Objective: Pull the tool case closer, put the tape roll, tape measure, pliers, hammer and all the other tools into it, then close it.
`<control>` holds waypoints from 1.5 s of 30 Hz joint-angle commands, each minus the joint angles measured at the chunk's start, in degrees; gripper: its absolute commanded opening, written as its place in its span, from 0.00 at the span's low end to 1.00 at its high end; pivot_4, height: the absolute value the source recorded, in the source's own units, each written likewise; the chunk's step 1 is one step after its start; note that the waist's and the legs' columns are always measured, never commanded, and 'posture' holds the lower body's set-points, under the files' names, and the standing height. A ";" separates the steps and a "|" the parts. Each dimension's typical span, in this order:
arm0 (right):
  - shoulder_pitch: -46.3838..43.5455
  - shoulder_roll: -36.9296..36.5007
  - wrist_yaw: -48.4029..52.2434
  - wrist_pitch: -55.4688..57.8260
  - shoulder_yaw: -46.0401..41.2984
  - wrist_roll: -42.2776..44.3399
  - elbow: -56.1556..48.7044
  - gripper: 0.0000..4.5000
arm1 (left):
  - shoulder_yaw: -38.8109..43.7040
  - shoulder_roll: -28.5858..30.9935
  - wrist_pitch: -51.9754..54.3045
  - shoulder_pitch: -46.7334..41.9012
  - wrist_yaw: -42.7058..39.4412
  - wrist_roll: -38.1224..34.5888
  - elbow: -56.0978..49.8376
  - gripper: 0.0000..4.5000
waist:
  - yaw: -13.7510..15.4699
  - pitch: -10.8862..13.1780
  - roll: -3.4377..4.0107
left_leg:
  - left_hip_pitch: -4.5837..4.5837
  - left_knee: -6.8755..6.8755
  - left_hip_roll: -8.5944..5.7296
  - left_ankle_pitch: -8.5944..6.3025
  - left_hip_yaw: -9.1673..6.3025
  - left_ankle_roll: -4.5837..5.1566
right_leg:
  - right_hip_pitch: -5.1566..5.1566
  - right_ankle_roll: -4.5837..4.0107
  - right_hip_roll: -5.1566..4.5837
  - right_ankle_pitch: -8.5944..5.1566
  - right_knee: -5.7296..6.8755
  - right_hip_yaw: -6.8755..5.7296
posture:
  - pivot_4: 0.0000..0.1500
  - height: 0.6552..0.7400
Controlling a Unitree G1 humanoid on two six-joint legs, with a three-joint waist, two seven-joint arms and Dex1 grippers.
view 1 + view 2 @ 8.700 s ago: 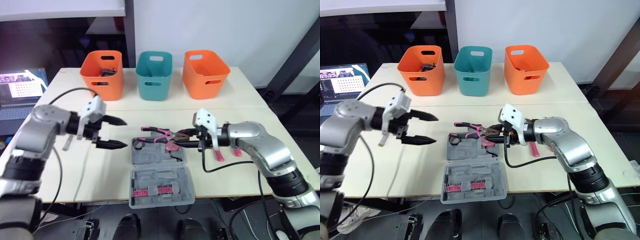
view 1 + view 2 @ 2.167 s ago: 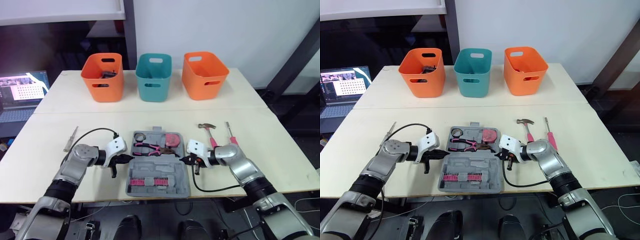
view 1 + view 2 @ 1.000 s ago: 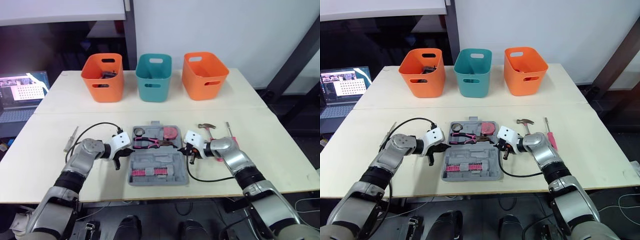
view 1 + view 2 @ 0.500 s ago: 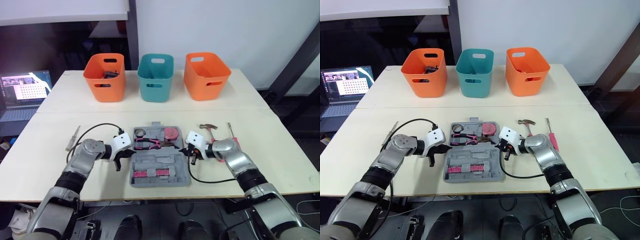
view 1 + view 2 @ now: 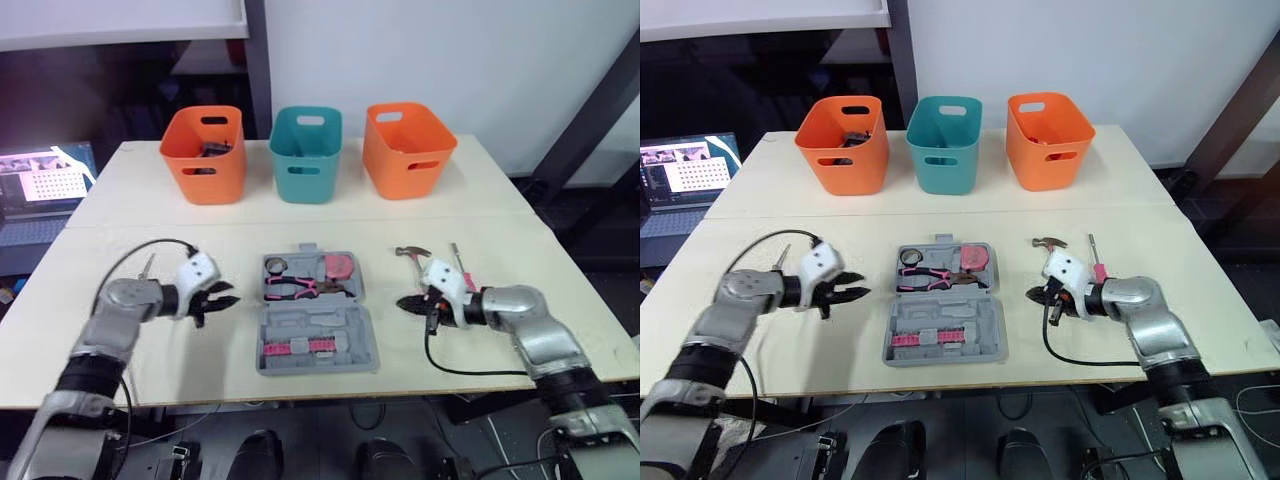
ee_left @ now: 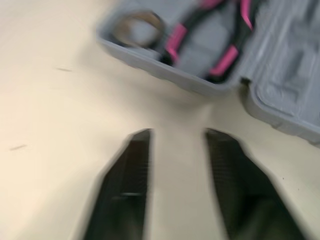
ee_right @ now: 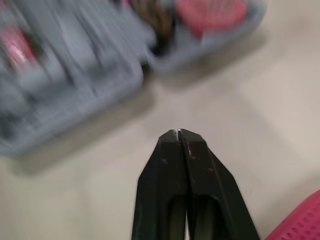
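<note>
**Case open, both grippers off it**

Case [image 5: 320, 322] lies open mid-table, holding tape roll [image 5: 277, 265], pliers [image 5: 300, 288] and tape measure [image 5: 342, 266]. Left gripper [image 5: 227, 295], fingers apart and empty, at its 9 o'clock; right gripper [image 5: 403, 302], fingers together, at 3; hammer [image 5: 411, 252] at 2

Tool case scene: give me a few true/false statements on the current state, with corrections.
1. The tool case lies open on the table. True.
2. The pliers lie on the table outside the case. False: the pliers lie in the far half of the case.
3. The hammer lies on the table, to the right of the case. True.
4. The right gripper holds the hammer. False: the right gripper has its fingers shut on nothing and is apart from the hammer.
5. The left gripper's fingers are shut. False: the left gripper has its fingers apart, with nothing between them.
</note>
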 commanded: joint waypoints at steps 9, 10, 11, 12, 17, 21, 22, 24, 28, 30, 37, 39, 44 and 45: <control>28.19 3.24 -10.60 9.11 -28.54 15.68 -26.74 0.99 | 20.23 4.07 -9.52 20.28 3.02 -9.76 -2.48 1.00 | 0.43 -0.01 -0.01 | 0.02 0.01 0.00 -0.06 0.01 -0.09 | 0.04 -0.27 -0.15 -0.15 -0.21 -0.03 | 1.00 1.00; 30.71 4.33 -11.33 8.76 -30.33 16.43 -27.75 0.99 | 21.17 4.05 -10.38 21.21 3.76 -9.81 -1.41 1.00 | 0.45 -0.01 -0.02 | 0.03 0.02 0.00 -0.09 0.01 -0.14 | 0.01 -0.27 -0.15 -0.15 -0.23 -0.03 | 1.00 1.00; 32.34 5.01 -11.89 8.47 -31.35 16.92 -28.42 0.99 | 21.68 4.03 -10.93 21.70 4.18 -10.00 -0.68 1.00 | 0.46 -0.01 -0.03 | 0.03 0.01 0.00 -0.12 0.01 -0.18 | -0.12 -0.27 -0.16 -0.15 -0.27 -0.05 | 1.00 1.00; 34.24 5.99 -12.48 7.76 -32.59 17.27 -28.97 0.99 | 22.22 4.02 -11.35 22.07 4.39 -10.46 -0.34 1.00 | 0.38 -0.01 -0.03 | 0.02 0.00 0.00 -0.13 0.01 -0.19 | -0.14 -0.27 -0.17 -0.15 -0.28 -0.05 | 1.00 1.00; 38.49 8.20 -15.01 3.44 -33.44 16.71 -28.98 0.99 | 23.32 3.65 -10.01 22.42 4.56 -12.96 -0.60 1.00 | 0.30 -0.02 -0.03 | 0.01 -0.01 0.00 -0.14 0.03 -0.21 | -0.21 -0.28 -0.20 -0.14 -0.28 -0.04 | 1.00 1.00; 36.46 7.65 -17.08 2.61 -31.22 17.01 -29.13 0.99 | 23.18 3.09 -8.62 22.79 5.67 -14.04 -2.43 1.00 | 0.03 -0.02 -0.02 | 0.01 -0.04 0.00 -0.14 0.04 -0.20 | -0.26 -0.29 -0.20 -0.14 -0.27 -0.03 | 1.00 1.00; 35.40 7.41 -17.63 2.93 -30.63 17.41 -29.38 0.99 | 23.25 2.64 -8.08 23.14 6.25 -14.47 -3.42 1.00 | -0.01 -0.02 -0.02 | 0.01 -0.05 0.00 -0.13 0.04 -0.19 | -0.27 -0.29 -0.20 -0.14 -0.26 -0.03 | 1.00 1.00; 33.36 6.43 -18.09 3.90 -29.24 18.05 -29.85 0.99 | 23.50 1.59 -7.20 24.37 7.48 -15.22 -5.62 1.00 | 0.01 -0.02 -0.02 | 0.01 -0.04 0.00 -0.12 0.04 -0.18 | -0.27 -0.29 -0.20 -0.14 -0.25 -0.03 | 1.00 1.00; 28.30 3.33 -17.88 7.06 -26.56 20.20 -30.34 0.99 | 24.26 -0.50 -5.63 28.12 10.12 -16.78 -11.26 1.00 | 0.01 -0.02 -0.03 | -0.01 -0.05 0.00 -0.07 0.04 -0.08 | -0.27 -0.30 -0.21 -0.14 -0.27 -0.02 | 1.00 1.00; 24.91 1.23 -17.44 9.64 -25.07 22.13 -30.38 0.99 | 24.70 -1.54 -4.48 30.33 11.23 -17.83 -15.51 1.00 | 0.07 -0.01 -0.04 | -0.01 -0.03 0.00 -0.06 0.04 -0.08 | -0.26 -0.30 -0.21 -0.14 -0.26 -0.02 | 1.00 1.00; 10.36 -7.52 -12.81 19.19 -13.60 27.34 -31.75 0.99 | 26.56 -4.51 1.91 36.47 17.87 -20.49 -28.61 1.00 | 0.25 0.00 -0.02 | -0.03 -0.03 0.00 -0.07 0.07 -0.07 | -0.31 -0.32 -0.24 -0.14 -0.29 0.01 | 1.00 1.00; 5.70 -8.72 -11.52 20.71 -10.04 27.86 -31.49 0.99 | 26.49 -5.69 3.64 39.39 19.59 -20.67 -32.51 1.00 | 0.13 0.01 -0.07 | -0.04 -0.02 0.00 -0.05 0.06 -0.04 | -0.32 -0.32 -0.23 -0.14 -0.29 0.02 | 1.00 1.00; -5.30 -9.86 -6.06 22.45 -1.48 28.60 -29.83 0.99 | 30.05 -12.08 6.92 45.08 29.91 -20.56 -40.11 1.00 | 0.02 0.04 -0.11 | -0.07 0.00 0.00 -0.06 0.06 -0.03 | -0.36 -0.32 -0.23 -0.14 -0.30 0.02 | 1.00 1.00; -7.31 -9.69 -4.97 22.38 -0.09 28.55 -29.18 0.99 | 30.65 -13.41 6.85 46.52 31.70 -19.69 -41.17 1.00 | 0.02 0.04 -0.13 | -0.07 0.01 0.00 -0.06 0.07 -0.03 | -0.36 -0.32 -0.24 -0.14 -0.30 0.02 | 1.00 1.00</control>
